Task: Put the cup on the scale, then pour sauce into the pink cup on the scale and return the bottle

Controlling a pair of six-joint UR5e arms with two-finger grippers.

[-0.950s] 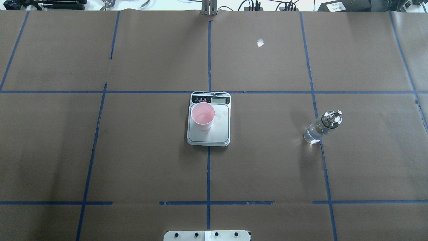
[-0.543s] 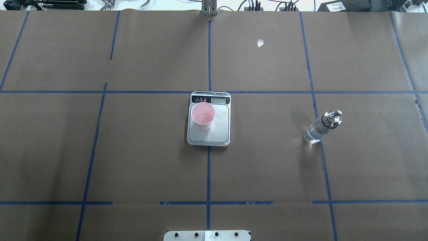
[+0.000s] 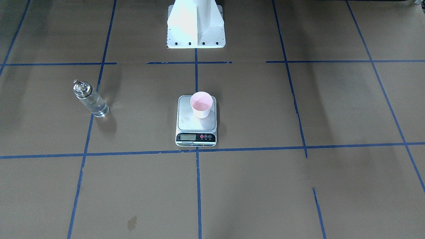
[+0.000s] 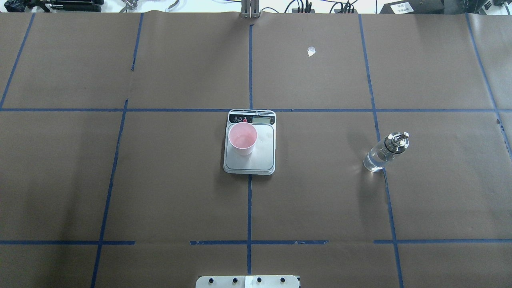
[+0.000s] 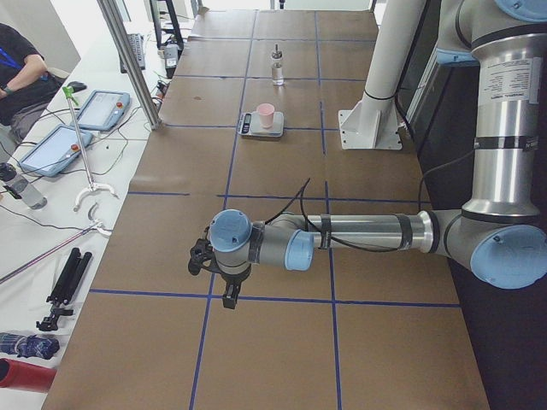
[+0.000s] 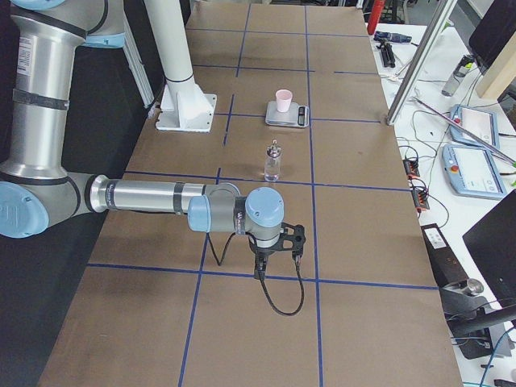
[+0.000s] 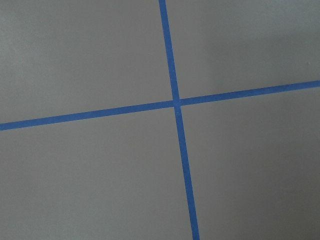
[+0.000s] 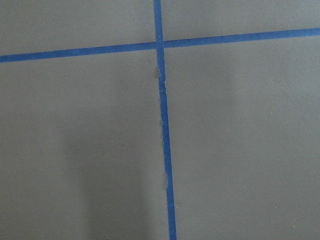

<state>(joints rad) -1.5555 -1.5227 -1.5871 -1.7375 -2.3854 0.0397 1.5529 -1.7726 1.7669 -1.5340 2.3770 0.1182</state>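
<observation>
This is a robotics lab, not a home or kitchen. The long table [image 4: 160, 192] is wrapped in brown paper and marked into squares with blue tape [image 4: 249, 200]. A white metal pedestal [image 3: 196, 23] is bolted at the table's edge, and a silver and pale-blue jointed robot arm [image 5: 359, 232] reaches over the table. Beside the table, a white bench [image 5: 34, 213] carries grey touchscreen control pendants [image 5: 102, 108], a black folded tripod [image 5: 64, 286] and what looks like a dark monitor [image 6: 493, 242].

No visible change — nothing moved.
</observation>
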